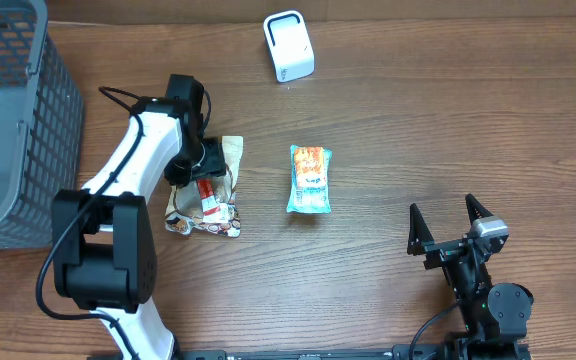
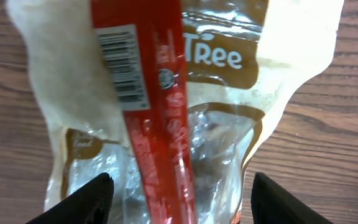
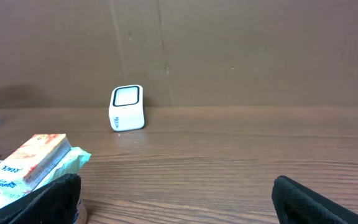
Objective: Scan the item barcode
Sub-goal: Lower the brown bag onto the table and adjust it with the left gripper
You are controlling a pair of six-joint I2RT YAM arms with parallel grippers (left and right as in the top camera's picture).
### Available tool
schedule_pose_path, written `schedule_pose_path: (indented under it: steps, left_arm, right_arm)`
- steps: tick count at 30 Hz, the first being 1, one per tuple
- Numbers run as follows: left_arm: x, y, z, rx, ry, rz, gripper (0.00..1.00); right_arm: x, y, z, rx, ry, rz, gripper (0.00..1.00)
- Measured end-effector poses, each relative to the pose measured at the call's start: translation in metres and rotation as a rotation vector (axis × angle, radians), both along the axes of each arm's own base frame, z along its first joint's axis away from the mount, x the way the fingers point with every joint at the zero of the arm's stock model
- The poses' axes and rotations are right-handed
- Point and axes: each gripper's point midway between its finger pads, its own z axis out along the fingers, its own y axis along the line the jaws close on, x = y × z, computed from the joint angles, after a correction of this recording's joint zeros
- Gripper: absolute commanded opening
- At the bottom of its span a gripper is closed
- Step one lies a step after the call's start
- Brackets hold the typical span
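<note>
Brown wooden worktop [image 1: 418,120] before a cardboard wall; toward its left edge lies a tan-and-clear pouch [image 2: 229,124] with a red stick pack [image 2: 160,124] across it, barcode [image 2: 124,65] facing up; the left gripper [image 2: 182,202] hangs right over them, jaws parted to either side of the stick pack, clamping nothing visible; whether the tips touch the film is unclear; from overhead the arm hides part of the pouch; mid-worktop, an orange-and-teal packet [image 1: 310,180]; near the far edge, a white scanner [image 1: 288,46]; far left corner, a grey basket [image 1: 8,120], cut off; near the right front corner, the right gripper [image 1: 450,222], jaws wide and empty.
</note>
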Motion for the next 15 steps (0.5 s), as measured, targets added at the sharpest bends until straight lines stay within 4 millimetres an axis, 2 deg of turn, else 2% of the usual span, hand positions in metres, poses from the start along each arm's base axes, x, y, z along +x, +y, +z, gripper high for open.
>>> schedule_pose_path:
  steps: [8, 10, 13, 15]
  left_arm:
    - [0.0, 0.005, -0.005, 0.011, -0.009, 0.04, 0.51]
    - [-0.003, 0.006, -0.01, 0.017, -0.004, 0.048, 0.43]
    - [-0.007, 0.007, -0.015, 0.018, 0.007, 0.061, 0.35]
    - [-0.01, 0.007, -0.017, 0.018, 0.015, 0.064, 0.25]
  right_arm:
    - [0.0, 0.0, 0.0, 0.0, 0.0, 0.0, 1.0]
    - [0.0, 0.0, 0.0, 0.0, 0.0, 0.0, 1.0]
    - [0.0, 0.0, 0.0, 0.0, 0.0, 0.0, 1.0]
    - [0.0, 0.0, 0.0, 0.0, 0.0, 0.0, 1.0]
